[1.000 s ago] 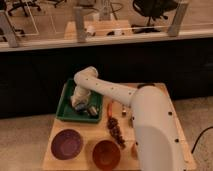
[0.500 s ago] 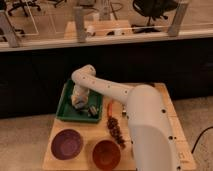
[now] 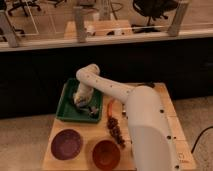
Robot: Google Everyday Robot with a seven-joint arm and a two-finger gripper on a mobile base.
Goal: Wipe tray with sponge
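The green tray (image 3: 65, 107) lies at the back left of the wooden table (image 3: 172, 127). My white arm (image 3: 107, 87) reaches from the right and bends down into it. The gripper (image 3: 81, 101) is low over the tray's floor, near its middle, and is shut. A pale patch sits right at its tip; I cannot tell whether that is the sponge or part of the gripper. A small dark grey object (image 3: 93, 111) lies in the tray's front right corner, just beside the gripper.
A purple bowl (image 3: 66, 144) and an orange bowl (image 3: 106, 154) stand at the table's front. An orange carrot-like piece (image 3: 110, 107) and a dark red cluster (image 3: 116, 131) lie right of the tray. My white body (image 3: 150, 135) fills the table's right side.
The gripper has shifted slightly to the right inside the tray. The arm's elbow has followed it.
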